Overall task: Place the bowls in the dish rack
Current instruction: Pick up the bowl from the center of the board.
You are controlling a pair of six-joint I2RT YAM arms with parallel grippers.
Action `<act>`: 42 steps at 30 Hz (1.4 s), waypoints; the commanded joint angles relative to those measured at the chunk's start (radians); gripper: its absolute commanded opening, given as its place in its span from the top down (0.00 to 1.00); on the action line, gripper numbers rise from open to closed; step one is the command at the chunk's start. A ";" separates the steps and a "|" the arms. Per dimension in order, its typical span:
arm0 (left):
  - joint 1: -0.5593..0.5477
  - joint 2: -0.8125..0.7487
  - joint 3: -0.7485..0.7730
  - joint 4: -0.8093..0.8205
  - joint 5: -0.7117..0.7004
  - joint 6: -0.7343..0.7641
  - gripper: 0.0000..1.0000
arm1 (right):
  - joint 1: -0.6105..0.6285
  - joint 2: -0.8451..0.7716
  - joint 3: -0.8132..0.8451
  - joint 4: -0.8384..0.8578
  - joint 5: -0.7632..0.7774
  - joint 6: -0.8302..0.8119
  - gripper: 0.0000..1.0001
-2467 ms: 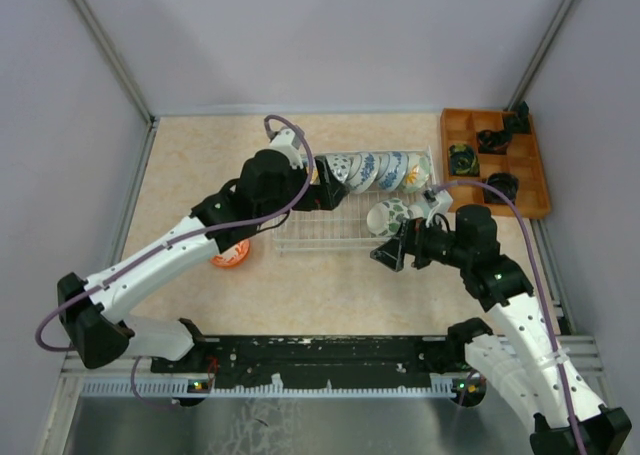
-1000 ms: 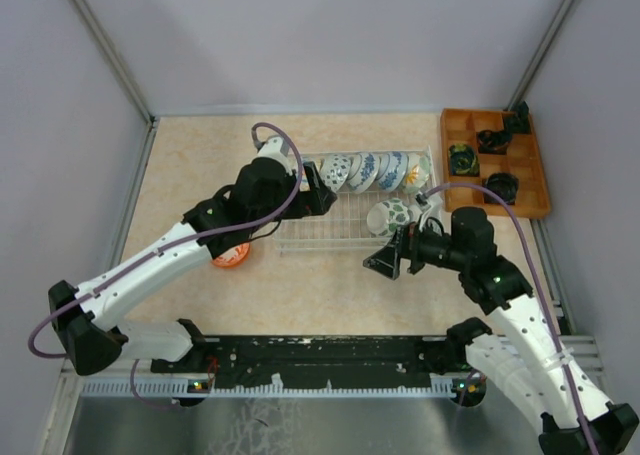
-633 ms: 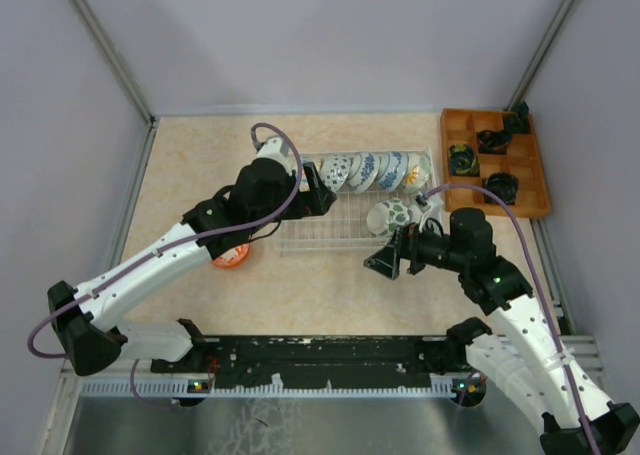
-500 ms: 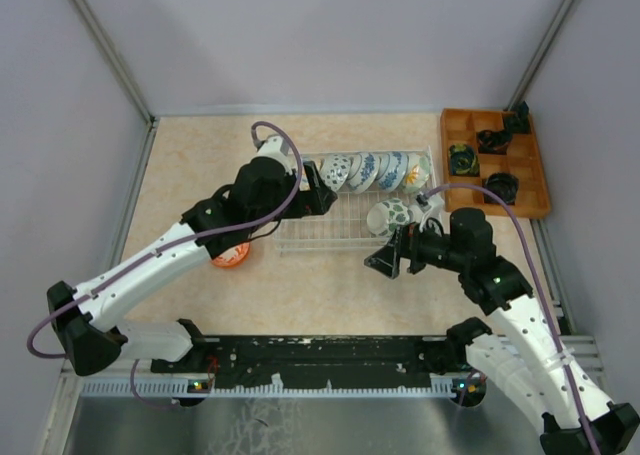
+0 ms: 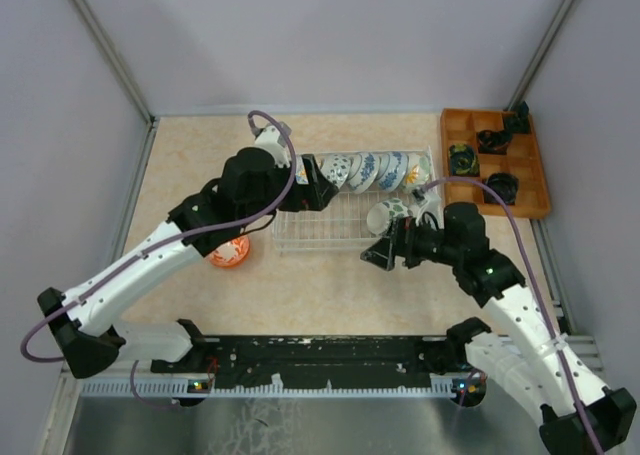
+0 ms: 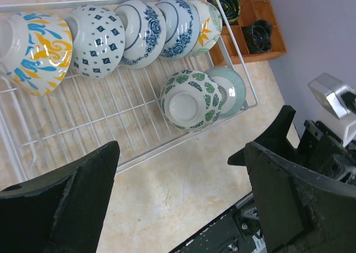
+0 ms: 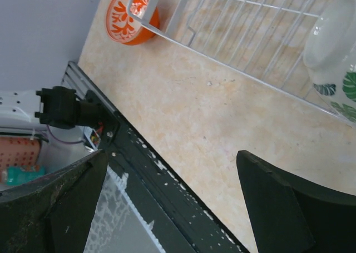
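The dish rack (image 5: pixel 320 230) (image 6: pixel 83 125) holds a row of patterned bowls (image 5: pixel 375 171) on edge along its far side, from a yellow-and-blue one (image 6: pixel 39 44) to an orange-flowered one (image 6: pixel 207 22). A green-leaf bowl (image 5: pixel 388 215) (image 6: pixel 192 100) (image 7: pixel 336 58) and a pale green bowl (image 6: pixel 231 89) lean at the rack's near right corner. An orange bowl (image 5: pixel 228 253) (image 7: pixel 130 14) sits on the table outside the rack's left end. My left gripper (image 5: pixel 312 188) (image 6: pixel 181 203) hovers open over the rack. My right gripper (image 5: pixel 383 250) (image 7: pixel 172 203) hangs open and empty just in front of the green-leaf bowl.
An orange wooden compartment tray (image 5: pixel 495 160) (image 6: pixel 250 19) with black items stands at the back right, beside the rack. The black base rail (image 5: pixel 320 355) (image 7: pixel 139 147) runs along the near table edge. Grey walls close the sides and back.
Both arms have shifted slightly: the left wrist drew back to the left over the rack, and the right gripper edged left near the rack's near right corner. Both stayed open.
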 commanded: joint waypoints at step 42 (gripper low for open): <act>0.012 -0.775 -0.014 -0.289 0.013 0.048 0.00 | 0.812 1.549 1.316 0.134 0.600 -0.202 0.52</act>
